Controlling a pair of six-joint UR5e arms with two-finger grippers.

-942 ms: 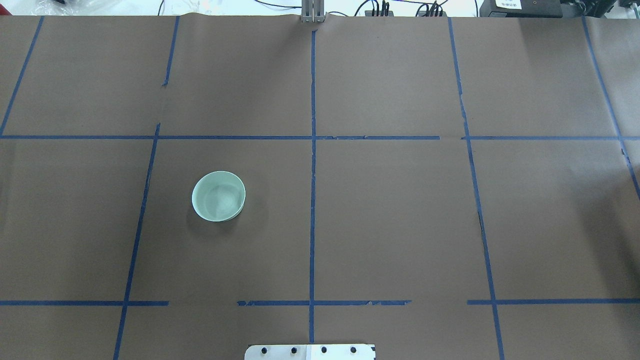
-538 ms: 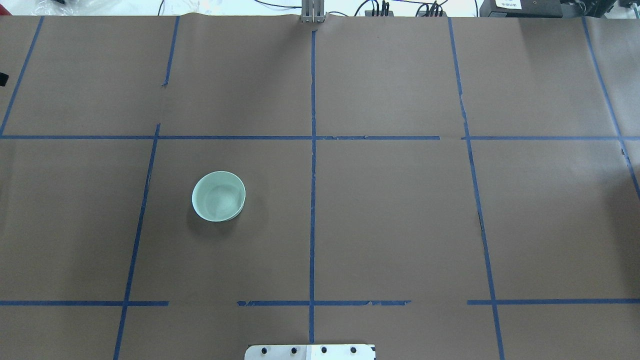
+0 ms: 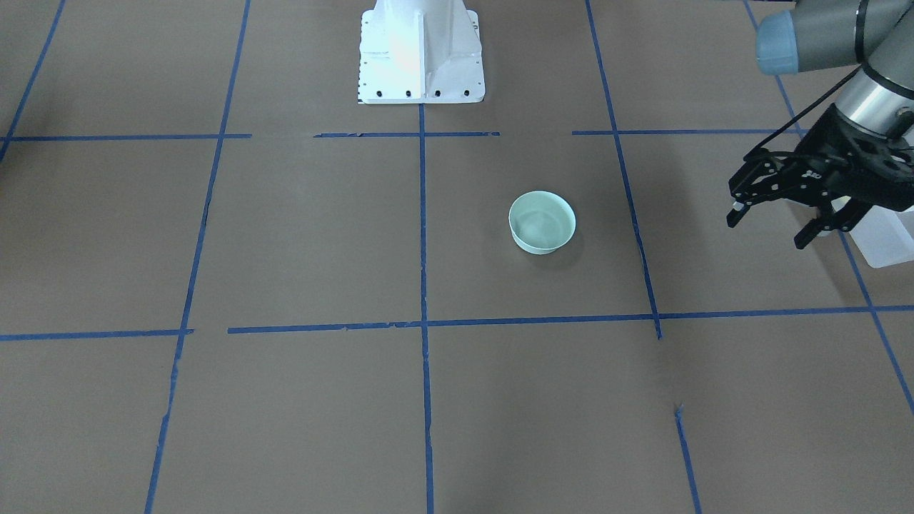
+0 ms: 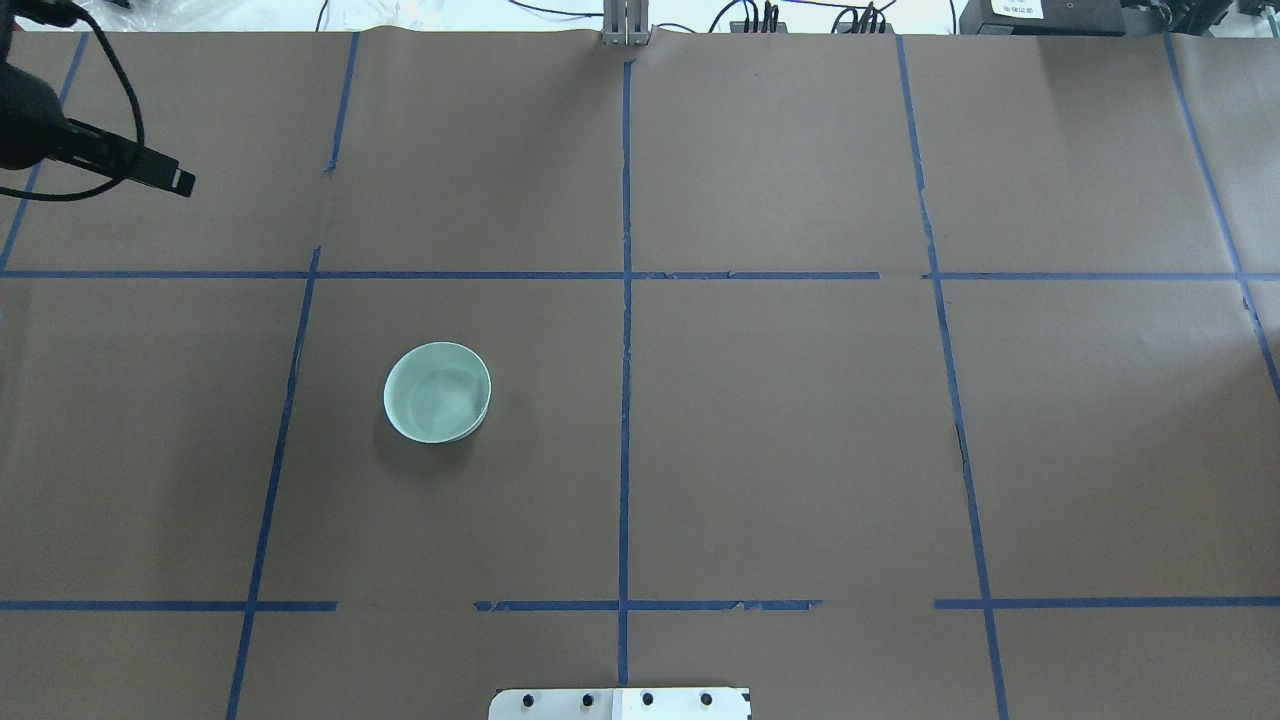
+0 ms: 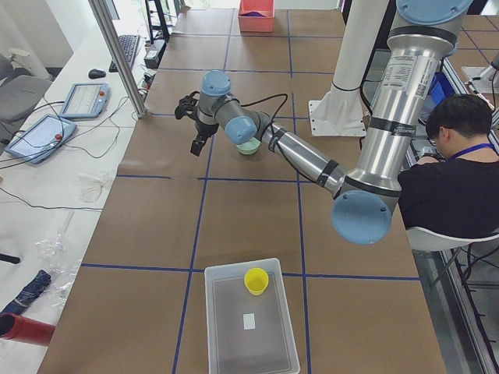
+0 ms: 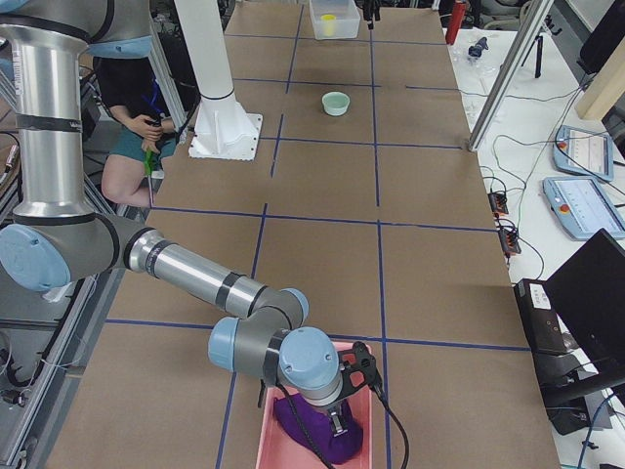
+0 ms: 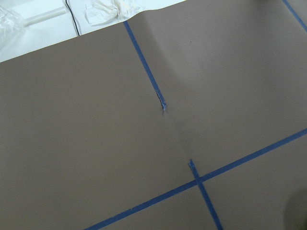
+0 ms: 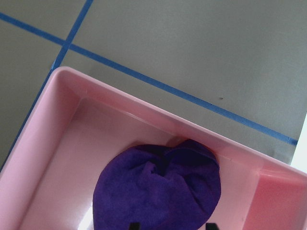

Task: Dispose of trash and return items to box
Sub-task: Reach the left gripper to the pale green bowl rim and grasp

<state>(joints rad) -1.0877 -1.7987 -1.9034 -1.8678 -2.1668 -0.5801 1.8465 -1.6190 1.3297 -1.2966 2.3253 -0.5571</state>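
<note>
From across the table, shows a pale mint-green round bowl [image 3: 542,222] upright on the brown paper-covered table [image 3: 321,235], alone in its taped square. Finds the left gripper [image 3: 770,228] well apart from it, above the paper, black fingers spread wide, holding nothing, just before a corner of the translucent frosted-white rectangular plastic box [image 3: 885,243]. From overhead, catches only one finger of that gripper at the left edge. From the left end, puts the small tapered yellow plastic cup [image 5: 256,280] upright inside the box. From the right end, places the right gripper [image 6: 337,425] over a pink plastic tray [image 6: 368,430] holding a crumpled purple cloth [image 6: 303,425]. From the right wrist, shows its fingertips parted above the cloth, gripping nothing
</note>
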